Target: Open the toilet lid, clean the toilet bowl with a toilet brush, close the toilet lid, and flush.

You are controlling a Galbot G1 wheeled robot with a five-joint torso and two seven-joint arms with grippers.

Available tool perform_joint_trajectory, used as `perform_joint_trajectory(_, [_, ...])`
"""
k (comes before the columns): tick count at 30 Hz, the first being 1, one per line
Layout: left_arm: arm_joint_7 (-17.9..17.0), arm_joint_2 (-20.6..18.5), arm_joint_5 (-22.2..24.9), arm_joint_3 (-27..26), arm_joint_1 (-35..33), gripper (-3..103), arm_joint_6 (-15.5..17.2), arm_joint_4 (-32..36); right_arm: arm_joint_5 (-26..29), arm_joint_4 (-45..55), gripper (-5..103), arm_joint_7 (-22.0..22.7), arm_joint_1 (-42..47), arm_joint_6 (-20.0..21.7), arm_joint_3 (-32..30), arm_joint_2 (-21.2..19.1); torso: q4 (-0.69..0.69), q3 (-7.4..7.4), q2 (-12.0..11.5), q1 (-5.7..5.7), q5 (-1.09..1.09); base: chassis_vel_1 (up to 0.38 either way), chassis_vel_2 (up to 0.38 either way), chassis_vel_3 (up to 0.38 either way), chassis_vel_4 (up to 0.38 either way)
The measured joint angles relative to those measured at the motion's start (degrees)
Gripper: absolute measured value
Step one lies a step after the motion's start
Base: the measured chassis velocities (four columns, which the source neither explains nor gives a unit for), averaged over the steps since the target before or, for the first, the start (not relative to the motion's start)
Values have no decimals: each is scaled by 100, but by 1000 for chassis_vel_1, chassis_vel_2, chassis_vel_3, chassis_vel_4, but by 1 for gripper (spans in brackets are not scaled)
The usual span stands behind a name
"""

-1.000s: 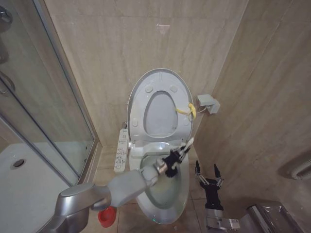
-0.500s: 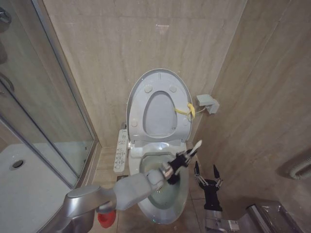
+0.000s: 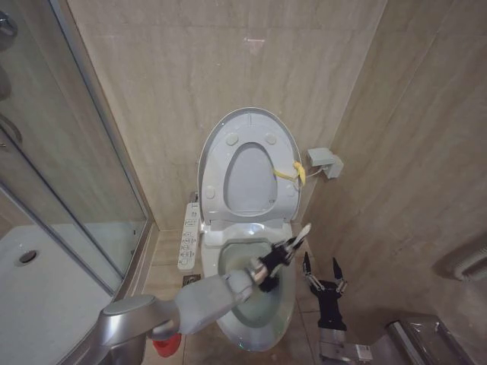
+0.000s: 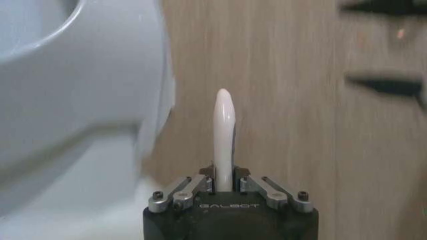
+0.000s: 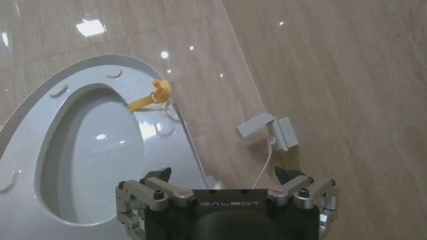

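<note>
Gripping toilet brush (image 3: 298,236) by handle: left gripper (image 3: 275,257), clamped, over toilet bowl (image 3: 283,304). Handle long axis slants up toward robot's right; bristle head hidden below gripper, presumably toward bowl. Toilet lid (image 3: 251,122) upright against wall. Right gripper (image 3: 322,268) spread wide, empty, just beside bowl's right rim.
</note>
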State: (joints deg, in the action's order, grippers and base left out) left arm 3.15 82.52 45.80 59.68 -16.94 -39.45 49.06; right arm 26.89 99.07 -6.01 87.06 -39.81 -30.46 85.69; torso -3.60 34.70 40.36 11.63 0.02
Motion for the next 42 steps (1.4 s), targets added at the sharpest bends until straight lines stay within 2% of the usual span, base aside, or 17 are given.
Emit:
perform_joint_trajectory(4, [6, 33, -2, -148, -16, 18, -19, -37, 6, 0, 100, 3, -7, 2, -8, -22, -1, 0, 0, 0, 0, 0, 0, 0, 0])
perform_joint_trajectory(7, [-18, 291, 50, -390, 82, 18, -18, 55, 7, 0, 100, 4, -13, 3, -18, 5, -12, -1, 0, 0, -4, 0, 0, 0, 0])
perform_joint_trajectory(10, [-20, 361, 63, -383, 70, 18, -16, 12, 6, 0, 100, 3, -3, 3, -8, 29, -14, -2, 1, 0, -4, 0, 0, 0, 0])
perform_joint_trajectory(12, [-11, 254, 48, -248, -32, 18, -19, -77, -6, 9, 100, 2, 16, 3, 9, 32, -11, -1, 0, 0, -3, 0, 0, 0, 0])
perform_joint_trajectory(14, [4, 58, -16, -127, -144, 18, -23, -137, -4, 28, 100, 2, 35, 2, 4, 12, 0, -1, 0, 0, 0, 0, 0, 0, 0])
perform_joint_trajectory(19, [-12, -42, -35, -132, -109, 18, -33, -72, 7, 40, 100, 2, 36, 2, -35, -32, 1, -1, 0, -1, -1, 0, 0, 0, 0])
perform_joint_trajectory(21, [-101, 0, 12, -306, 50, 18, -33, 148, 21, 41, 100, 5, 23, 2, -43, -34, -9, -1, 0, 0, -4, 0, 0, 0, 0])
perform_joint_trajectory(24, [-204, 8, 92, -478, 210, 18, -27, 395, 24, 38, 100, 6, 0, 2, -38, -28, -13, -1, 0, 0, -4, 0, 0, 0, 0])
perform_joint_trajectory(28, [-344, -197, 164, -515, 309, 18, 23, 693, 29, -6, 100, 7, -37, 3, -26, -37, -10, -1, 0, 0, -3, 0, 0, 0, 0])
perform_joint_trajectory(29, [-457, -376, 176, -446, 310, 18, 82, 869, 41, -21, 100, 9, -52, 5, -21, -47, -6, -1, 0, 0, -1, 0, 0, 0, 0])
perform_joint_trajectory(31, [-626, -740, 154, -228, 264, 18, 201, 1162, 74, -44, 100, 9, -82, 11, -12, -84, -5, -1, 0, 0, -3, 0, 0, 0, 0])
perform_joint_trajectory(32, [-626, -740, 154, -228, 264, 18, 201, 1162, 74, -44, 100, 9, -82, 11, -12, -84, -5, -1, 0, 0, -3, 0, 0, 0, 0])
perform_joint_trajectory(36, [-812, -1250, 69, 70, 182, 18, 410, 1339, 124, -95, 100, 10, -151, 26, 10, -118, -5, -1, 0, 0, -3, 0, 0, 0, 0])
perform_joint_trajectory(42, [-933, -1345, 98, 212, 154, 18, 542, 1224, 126, -109, 100, 9, -174, 31, 68, -95, -8, -1, 1, 0, -4, 0, 0, 0, 0])
